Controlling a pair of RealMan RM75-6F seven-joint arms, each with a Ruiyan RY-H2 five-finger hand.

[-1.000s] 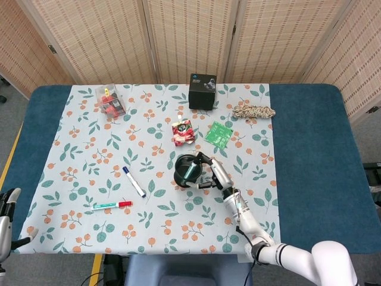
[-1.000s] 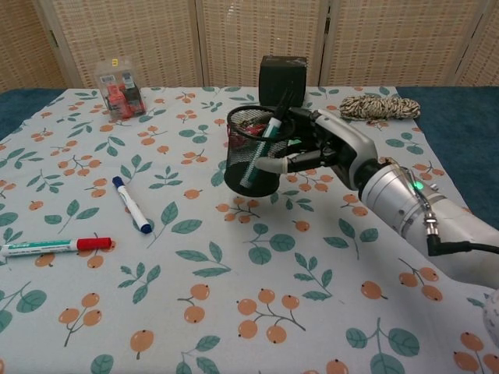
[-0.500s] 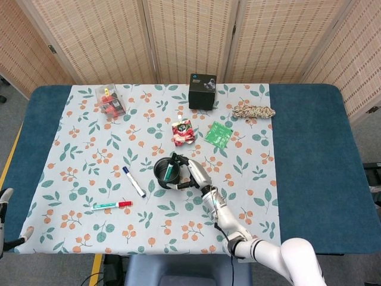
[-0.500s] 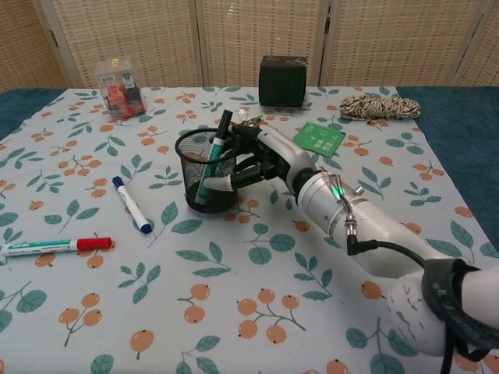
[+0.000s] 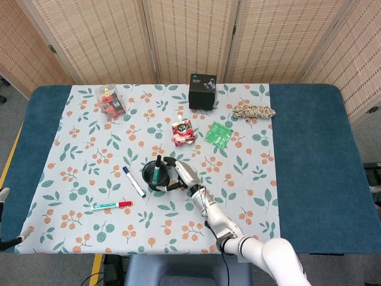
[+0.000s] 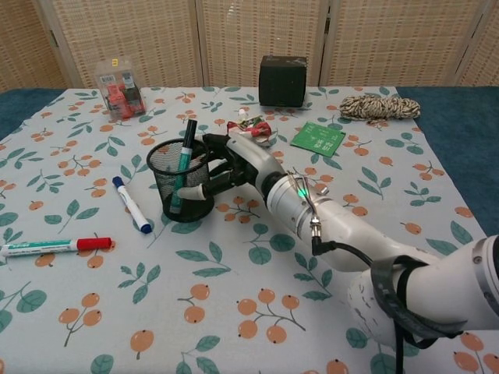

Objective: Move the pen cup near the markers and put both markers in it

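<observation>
My right hand [image 6: 228, 164] [image 5: 177, 177] grips the black mesh pen cup [image 6: 180, 178] [image 5: 154, 174] by its right side. The cup stands on the cloth with a green pen [image 6: 183, 160] upright inside it. Just left of the cup lies a blue-capped marker [image 6: 131, 204] [image 5: 134, 182]. A red-capped marker [image 6: 54, 246] [image 5: 112, 206] lies further left, near the front edge. Only a sliver of my left hand [image 5: 5, 217] shows, at the left border of the head view; its fingers stand wide apart.
At the back stand a black box [image 6: 282, 69], a clear packet with red contents [image 6: 119, 88] and a coiled rope [image 6: 380, 107]. A red snack pouch [image 5: 183, 132] and a green card [image 6: 318, 137] lie behind the cup. My right forearm [image 6: 343, 230] crosses the cloth's front right.
My right hand has carried the cup leftward and set it down on the cloth beside the blue-capped marker. The left hand has slipped almost out of the head view.
</observation>
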